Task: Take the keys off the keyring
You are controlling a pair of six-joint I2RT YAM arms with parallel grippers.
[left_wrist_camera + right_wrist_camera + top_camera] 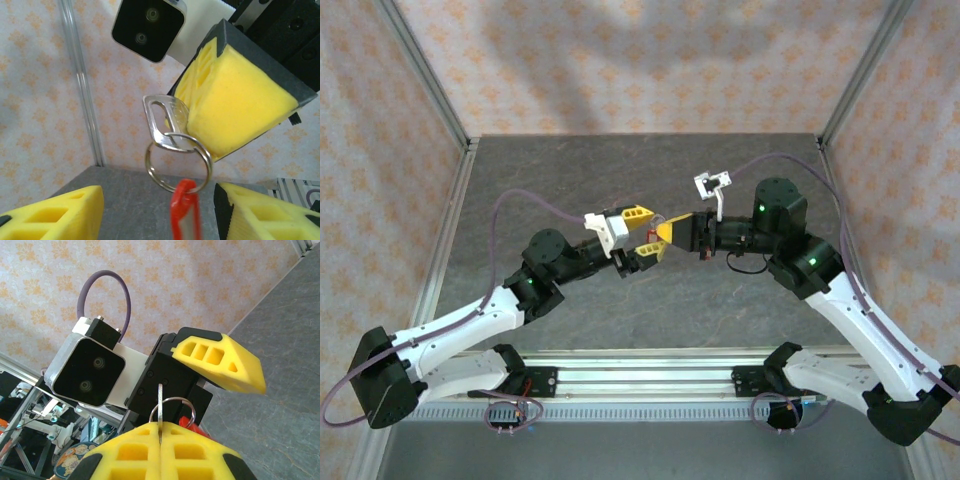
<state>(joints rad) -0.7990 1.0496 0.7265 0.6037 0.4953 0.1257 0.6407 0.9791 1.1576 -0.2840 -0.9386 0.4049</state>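
A small silvery key (162, 122) is pinched flat between the yellow pads of my right gripper (161, 426), which is shut on it; the key (160, 405) stands edge-on above those pads. The keyring's thin metal ring (147, 164) passes through the key's head, and the red piece (186, 215) hangs from it. My left gripper (159, 212) is open, its yellow fingers (55, 215) either side of the red piece with gaps on both sides. From above, both grippers meet over the table's middle: left gripper (645, 232), right gripper (670, 230), red piece (649, 243).
The dark grey table (620, 320) lies below the hanging keyring. Aluminium posts (425, 75) and patterned walls enclose it on three sides. A metal rail (640, 375) runs along the near edge between the arm bases. The left wrist camera (87, 372) faces my right gripper closely.
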